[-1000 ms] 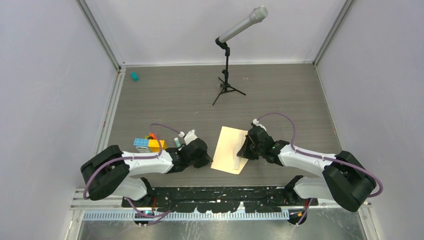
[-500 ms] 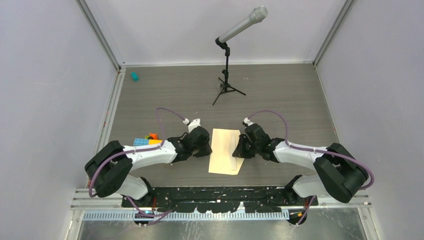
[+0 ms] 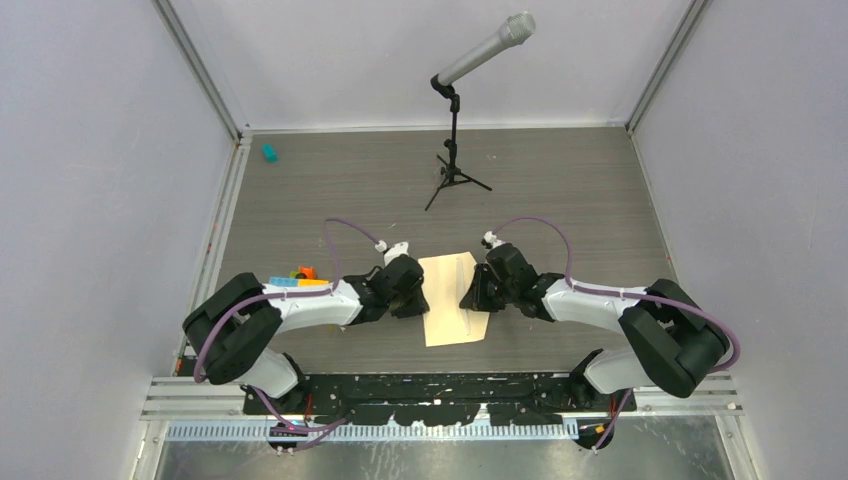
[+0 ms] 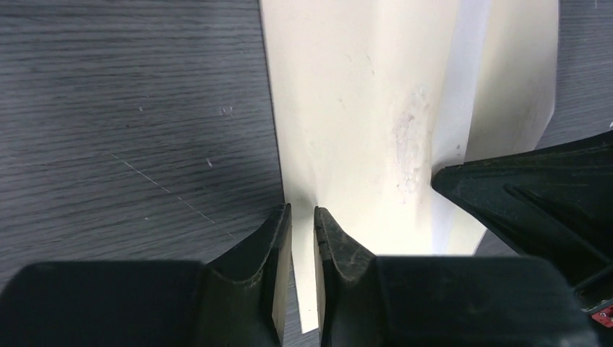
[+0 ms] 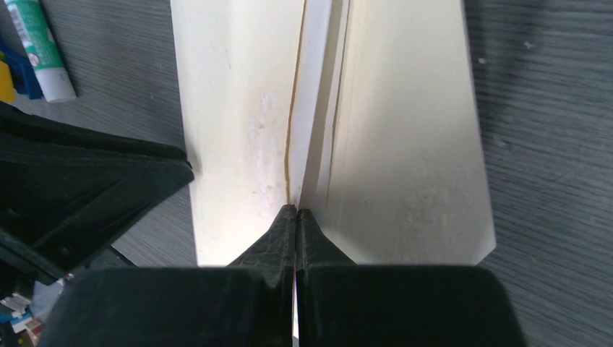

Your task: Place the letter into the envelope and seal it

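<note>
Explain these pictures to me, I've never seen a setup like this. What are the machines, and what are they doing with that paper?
Two robot arms are bolted at the near edge of a table, each ending in a two-finger hand. One picture looks down from above. The other two come from cameras on each wrist, so you see the black fingers up close. Between the arms lies a cream envelope with a paler strip along it, perhaps the letter. The left hand straddles its edge, fingers slightly apart. The right hand is pinched shut at a raised fold. Further off are a microphone on a stand, coloured blocks and a small teal object.
</note>
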You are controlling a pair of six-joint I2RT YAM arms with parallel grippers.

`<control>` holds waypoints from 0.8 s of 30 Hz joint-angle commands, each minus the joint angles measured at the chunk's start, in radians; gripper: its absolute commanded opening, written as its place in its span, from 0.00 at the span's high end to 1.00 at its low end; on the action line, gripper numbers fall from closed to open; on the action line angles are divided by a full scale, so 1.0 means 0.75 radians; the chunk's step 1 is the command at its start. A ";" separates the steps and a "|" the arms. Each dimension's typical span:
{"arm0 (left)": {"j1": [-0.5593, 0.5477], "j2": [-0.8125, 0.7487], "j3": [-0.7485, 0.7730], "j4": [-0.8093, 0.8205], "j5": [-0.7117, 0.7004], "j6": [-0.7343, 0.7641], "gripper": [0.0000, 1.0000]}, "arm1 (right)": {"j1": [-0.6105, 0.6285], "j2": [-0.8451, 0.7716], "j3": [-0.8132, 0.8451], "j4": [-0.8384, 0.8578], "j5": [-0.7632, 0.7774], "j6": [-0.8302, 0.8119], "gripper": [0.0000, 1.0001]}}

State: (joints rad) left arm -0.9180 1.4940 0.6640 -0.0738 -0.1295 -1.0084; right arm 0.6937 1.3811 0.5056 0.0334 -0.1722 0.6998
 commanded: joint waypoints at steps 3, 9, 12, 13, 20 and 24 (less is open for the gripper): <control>-0.032 0.020 -0.019 0.008 0.019 -0.072 0.85 | -0.001 -0.021 -0.022 0.119 0.035 0.056 0.98; -0.032 0.035 -0.018 -0.050 -0.027 -0.089 0.87 | -0.001 -0.082 0.037 -0.052 0.088 0.008 0.76; -0.025 0.027 -0.010 -0.067 -0.041 -0.073 0.87 | 0.000 -0.120 0.067 -0.155 0.122 0.000 0.65; -0.021 0.025 -0.007 -0.074 -0.046 -0.066 0.86 | -0.001 -0.129 0.076 -0.177 0.131 0.001 0.63; 0.028 0.016 0.046 -0.111 -0.047 0.012 0.80 | -0.004 -0.095 0.166 -0.267 0.213 0.002 0.64; 0.069 0.020 0.082 -0.138 -0.050 0.060 0.78 | -0.019 -0.014 0.217 -0.282 0.226 0.008 0.67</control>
State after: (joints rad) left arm -0.8955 1.5009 0.6865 -0.1169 -0.1326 -1.0252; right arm 0.6895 1.3251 0.6067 -0.1562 -0.0475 0.7101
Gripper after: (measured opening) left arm 0.214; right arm 0.341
